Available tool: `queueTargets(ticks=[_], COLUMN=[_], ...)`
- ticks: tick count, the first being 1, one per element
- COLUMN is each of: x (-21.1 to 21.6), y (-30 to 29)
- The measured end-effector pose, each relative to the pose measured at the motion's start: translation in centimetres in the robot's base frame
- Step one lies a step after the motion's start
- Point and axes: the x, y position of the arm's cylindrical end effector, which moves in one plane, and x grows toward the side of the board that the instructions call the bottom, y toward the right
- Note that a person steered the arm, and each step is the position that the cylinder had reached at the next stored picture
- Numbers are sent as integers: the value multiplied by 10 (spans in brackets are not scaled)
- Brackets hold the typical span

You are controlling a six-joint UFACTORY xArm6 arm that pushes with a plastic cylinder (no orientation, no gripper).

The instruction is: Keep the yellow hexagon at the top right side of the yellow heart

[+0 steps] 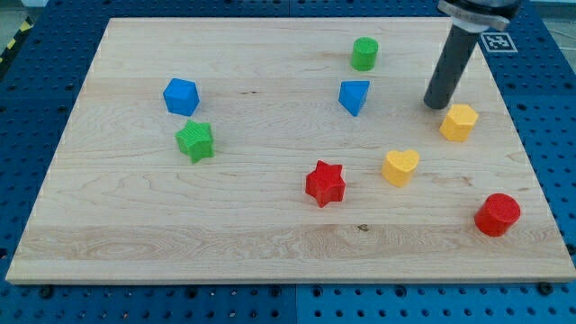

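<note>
The yellow hexagon (459, 121) lies on the wooden board at the view's right. The yellow heart (400, 166) lies below and to the left of it, a short gap apart. My tip (436, 103) rests on the board just up and left of the yellow hexagon, very close to it; contact cannot be told. The dark rod rises from the tip to the view's top edge.
A blue triangular block (354, 95) and a green cylinder (364, 54) lie left of the tip. A red star (325, 183), a red cylinder (498, 214), a green star (195, 140) and a blue block (181, 96) lie elsewhere. The board's right edge (540, 180) is near.
</note>
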Motion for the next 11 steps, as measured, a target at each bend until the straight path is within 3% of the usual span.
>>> queueTargets(ticks=[2, 4, 5, 8, 11], x=[-7, 19, 22, 40, 37], y=[50, 69, 33, 46, -29])
